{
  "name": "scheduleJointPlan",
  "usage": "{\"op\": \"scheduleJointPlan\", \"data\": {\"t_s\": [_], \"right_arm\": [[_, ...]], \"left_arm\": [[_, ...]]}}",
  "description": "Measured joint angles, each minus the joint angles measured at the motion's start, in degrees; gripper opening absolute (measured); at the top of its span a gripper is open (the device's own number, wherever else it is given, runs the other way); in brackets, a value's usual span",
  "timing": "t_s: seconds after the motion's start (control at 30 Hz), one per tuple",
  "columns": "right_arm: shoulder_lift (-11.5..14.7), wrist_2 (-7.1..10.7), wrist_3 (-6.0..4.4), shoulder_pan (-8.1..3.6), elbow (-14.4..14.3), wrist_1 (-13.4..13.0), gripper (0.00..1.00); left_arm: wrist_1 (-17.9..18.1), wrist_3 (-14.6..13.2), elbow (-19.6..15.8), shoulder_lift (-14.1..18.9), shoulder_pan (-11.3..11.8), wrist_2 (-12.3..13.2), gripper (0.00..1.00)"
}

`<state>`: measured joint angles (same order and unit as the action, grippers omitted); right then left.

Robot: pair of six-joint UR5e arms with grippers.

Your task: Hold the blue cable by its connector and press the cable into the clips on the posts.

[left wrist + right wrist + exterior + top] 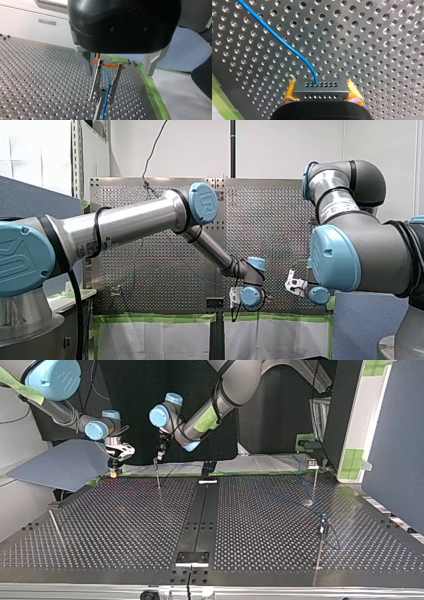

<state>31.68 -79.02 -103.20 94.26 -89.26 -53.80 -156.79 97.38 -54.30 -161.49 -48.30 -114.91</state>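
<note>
Blue cable (287, 47): your R gripper (322, 93) is clamped on its connector (321, 87); L gripper (101, 100) is apart, straddling cable at a post (98, 112) (clipping here looks unfinished).

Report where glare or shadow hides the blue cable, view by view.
Right wrist view: the table glints, yet the blue cable stands out down to its connector. Left wrist view: plain against the bright table. Top view: faint over the dark table. Front view: barely traceable.
</note>
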Motion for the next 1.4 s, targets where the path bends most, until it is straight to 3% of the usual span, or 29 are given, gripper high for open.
{"op": "scheduleJointPlan", "data": {"t_s": [1.07,1.4], "right_arm": [[0.01,0.16,0.08,0.01,0.07,-0.02,0.0],[0.01,0.17,0.09,0.23,0.09,0.13,0.0]], "left_arm": [[-0.12,0.01,0.18,0.0,0.27,-0.06,1.0],[-1.62,-0.5,-2.82,2.25,-0.32,-1.37,1.0]]}}
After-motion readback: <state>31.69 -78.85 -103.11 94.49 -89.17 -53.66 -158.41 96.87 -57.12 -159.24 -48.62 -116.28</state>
